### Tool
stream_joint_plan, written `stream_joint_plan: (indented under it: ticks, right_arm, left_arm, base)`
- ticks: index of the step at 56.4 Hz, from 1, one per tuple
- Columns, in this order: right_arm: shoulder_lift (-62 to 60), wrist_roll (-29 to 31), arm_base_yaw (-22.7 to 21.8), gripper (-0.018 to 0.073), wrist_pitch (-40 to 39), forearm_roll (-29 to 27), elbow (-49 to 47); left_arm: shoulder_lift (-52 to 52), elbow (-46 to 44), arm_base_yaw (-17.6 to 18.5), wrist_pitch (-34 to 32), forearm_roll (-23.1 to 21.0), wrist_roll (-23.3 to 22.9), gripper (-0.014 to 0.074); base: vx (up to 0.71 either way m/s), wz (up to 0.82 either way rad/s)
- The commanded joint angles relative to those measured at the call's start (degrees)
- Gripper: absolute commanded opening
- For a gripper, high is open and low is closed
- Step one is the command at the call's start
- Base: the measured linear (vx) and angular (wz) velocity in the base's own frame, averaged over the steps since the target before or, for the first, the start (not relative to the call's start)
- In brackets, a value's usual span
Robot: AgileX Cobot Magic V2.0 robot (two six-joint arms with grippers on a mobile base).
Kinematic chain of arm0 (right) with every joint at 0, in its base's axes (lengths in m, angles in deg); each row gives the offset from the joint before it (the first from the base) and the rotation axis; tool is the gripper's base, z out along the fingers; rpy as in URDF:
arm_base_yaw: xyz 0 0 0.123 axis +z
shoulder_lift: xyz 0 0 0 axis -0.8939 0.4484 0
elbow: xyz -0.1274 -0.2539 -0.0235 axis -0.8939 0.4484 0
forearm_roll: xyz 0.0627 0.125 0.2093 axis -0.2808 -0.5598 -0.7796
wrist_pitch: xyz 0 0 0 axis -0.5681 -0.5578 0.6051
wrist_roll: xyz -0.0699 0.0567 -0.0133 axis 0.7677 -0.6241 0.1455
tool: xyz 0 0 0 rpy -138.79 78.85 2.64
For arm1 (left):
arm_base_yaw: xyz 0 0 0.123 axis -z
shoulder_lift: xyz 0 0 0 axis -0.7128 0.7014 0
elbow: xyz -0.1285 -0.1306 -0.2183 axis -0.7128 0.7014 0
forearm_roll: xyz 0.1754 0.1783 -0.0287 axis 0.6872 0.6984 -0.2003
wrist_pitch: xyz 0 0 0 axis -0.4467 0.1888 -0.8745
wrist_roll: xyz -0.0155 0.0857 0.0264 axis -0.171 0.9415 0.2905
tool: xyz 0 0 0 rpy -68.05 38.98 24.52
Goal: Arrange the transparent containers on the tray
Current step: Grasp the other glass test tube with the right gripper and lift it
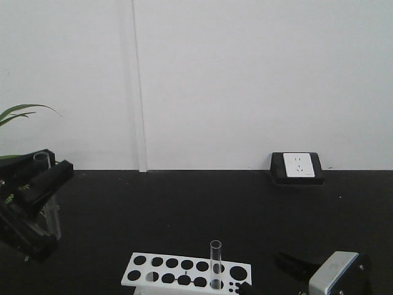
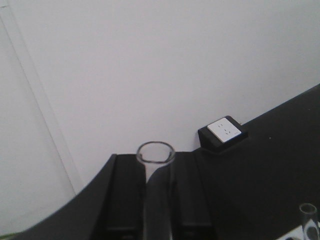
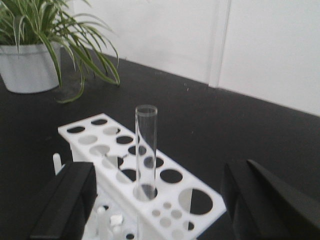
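Nearest us: right gripper [image 3: 157, 195] sits low over the matte black tabletop [image 1: 184, 209]; its black fingers [image 3: 65, 200] are spread wide with nothing gripped.
Just ahead of it is the white plastic perforated rack [image 3: 95, 135], rows of round holes with one large hole at the near end; most holes are unfilled.
First slender clear glass test tube, the racked tube [image 3: 145, 150], stands upright in a hole near that large-hole end; the right gripper doesn't touch it.
On our left: left gripper [image 2: 158, 215] is clamped on the second clear glass test tube, the held tube [image 2: 156, 170]; it's upright, its round rim pokes above the fingers, and it's well apart from the rack; we can't tell whether its base touches the table.
Rear: leafy green plant in a white pot [image 3: 30, 65] at the left; black socket box with white faceplate [image 1: 298, 167] sits on the tabletop against the plain white wall [image 1: 245, 74].
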Motion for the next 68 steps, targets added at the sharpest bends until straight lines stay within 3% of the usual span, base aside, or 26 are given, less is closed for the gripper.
stream_joint_plan:
  ticks: [1, 16, 28, 50, 60, 68]
  right_arm:
    - [1.2, 1.0, 0.0, 0.0564, -6.9, -0.1, -1.8]
    - [9.7, 0.7, 0.1, 0.0564, -10.0, 2.9, -7.9]
    - [15.5, -0.4, 0.1, 0.0564, -11.0, 5.9, -15.0]
    - [22.9, -7.4, 0.1, 0.056, -16.3, 10.9, -23.3]
    - [24.7, -7.4, 0.1, 0.05, -16.9, 11.4, -24.5]
    - [24.7, -7.4, 0.1, 0.0348, -16.9, 11.5, -24.5]
  left_arm:
    - [-2.8, 1.3, 0.2, -2.5, -1.7, -1.0, -0.0001]
    - [-3.6, 3.7, 0.2, -2.9, -1.7, -4.4, -0.0001]
    - [-3.6, 3.7, 0.2, -2.9, -1.7, -4.4, -0.0001]
    - [-3.6, 3.7, 0.2, -1.8, -1.7, -4.3, -0.0001]
    - [-3.6, 3.7, 0.2, -1.2, -1.7, -4.3, -0.0001]
    - [-3.6, 3.7, 0.2, -1.2, -1.7, -4.3, -0.0001]
  base:
    - [0.0, 0.0]
    - [0.0, 0.0]
    - [0.0, 0.0]
    - [0.0, 0.0]
    - [0.0, 0.0]
    - [0.0, 0.0]
